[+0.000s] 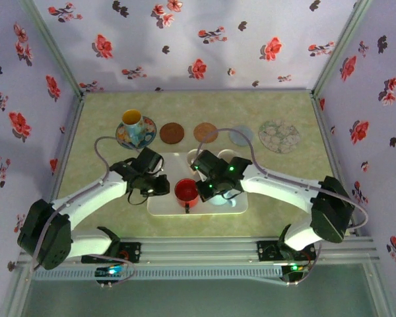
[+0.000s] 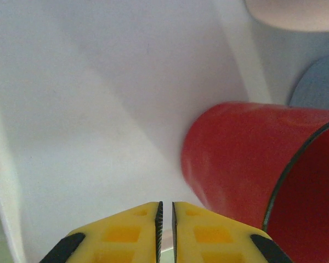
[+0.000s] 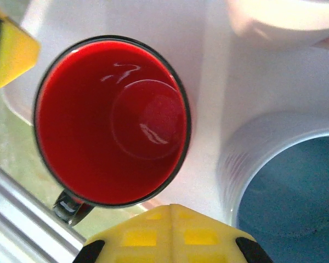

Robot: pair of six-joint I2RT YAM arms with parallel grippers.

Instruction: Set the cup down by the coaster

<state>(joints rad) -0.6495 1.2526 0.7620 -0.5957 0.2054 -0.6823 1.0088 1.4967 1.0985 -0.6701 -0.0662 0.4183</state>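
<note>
The job is already under way. The red cup sits on the white tray near the arms. It stands the right way up, and nothing is holding it. From the right wrist you can look down into it, and it is empty.

The left gripper is just beside the red cup, on its left. Its jaws are almost together, with only a thin crack between them and nothing in there. The right gripper is on the other side of the cup, low over the tray. Its jaws are closed too, and they hold nothing.

A blue cup and a white cup are also on the tray, close to the red one.

The coasters are at the back of the table, well apart from the tray. A painted cup sits on the flowery coaster on the left. The brown coaster, the orange coaster, the pale blue coaster and the other flowery coaster have no cups.

I think the red cup goes next. A gripper needs to open, grab it, lift it and carry it back to a coaster.
</note>
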